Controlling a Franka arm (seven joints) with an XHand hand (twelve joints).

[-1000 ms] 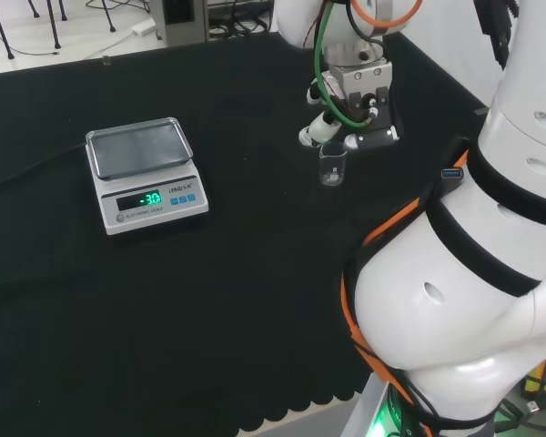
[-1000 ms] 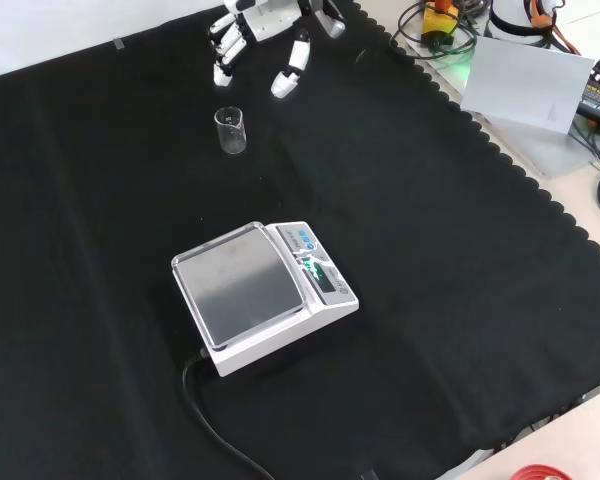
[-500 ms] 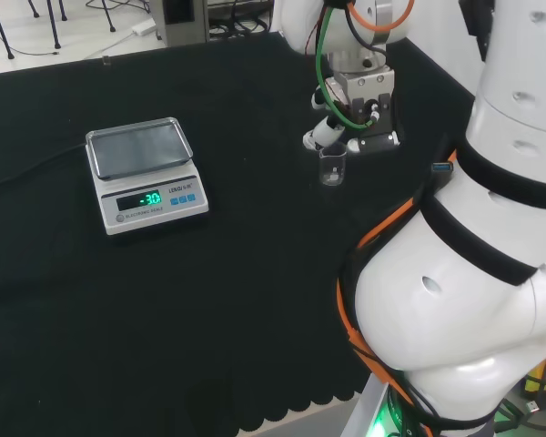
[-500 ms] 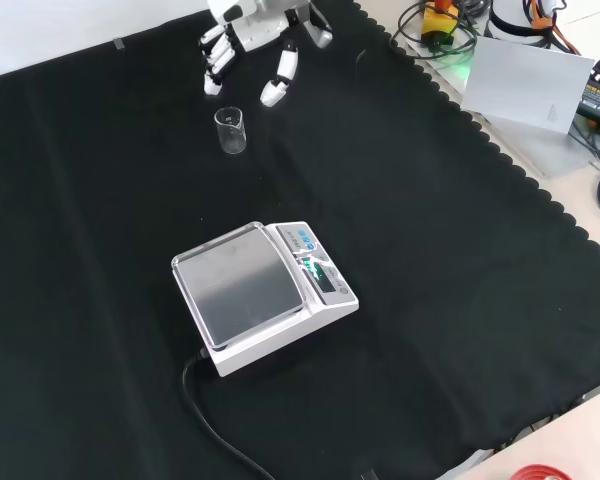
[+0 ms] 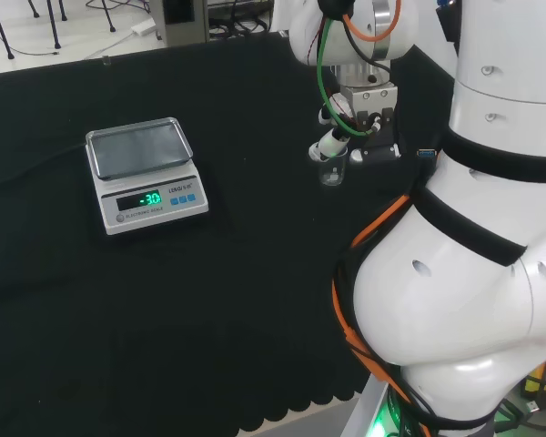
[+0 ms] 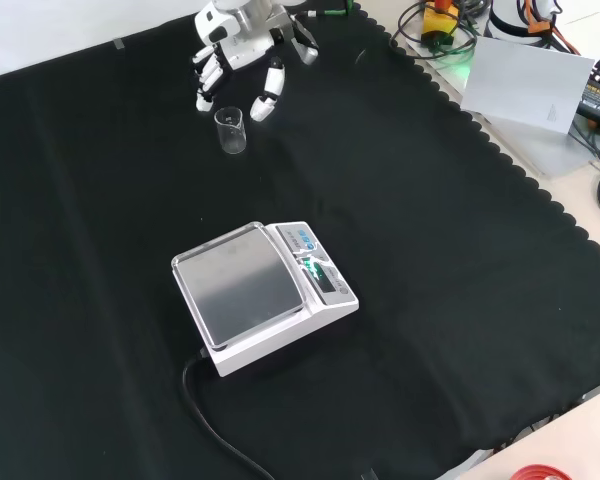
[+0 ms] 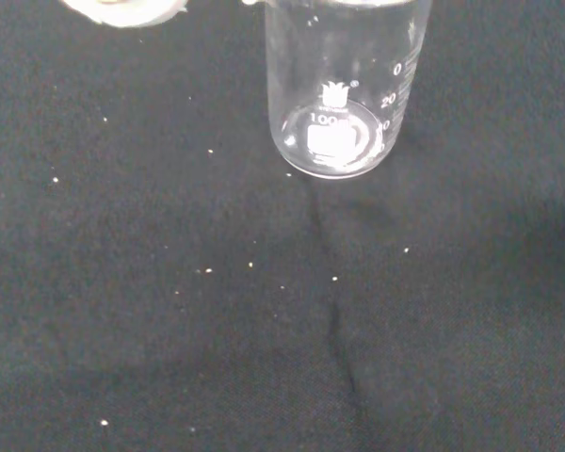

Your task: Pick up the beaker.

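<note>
One clear beaker [image 6: 231,130] upright, empty; hand [image 6: 242,45] open above.

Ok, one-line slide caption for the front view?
Open robot hand poised above an upright, clear glass beaker on black cloth, an electronic scale nearer the camera.

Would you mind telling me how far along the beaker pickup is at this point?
Done: the hand is beside the clear glass beaker, fingers straight and spread. In hand: closing in; no finger is curled round it yet. Left: grasp and lift, since the beaker stands upright on the black cloth, apart from the scale.
</note>
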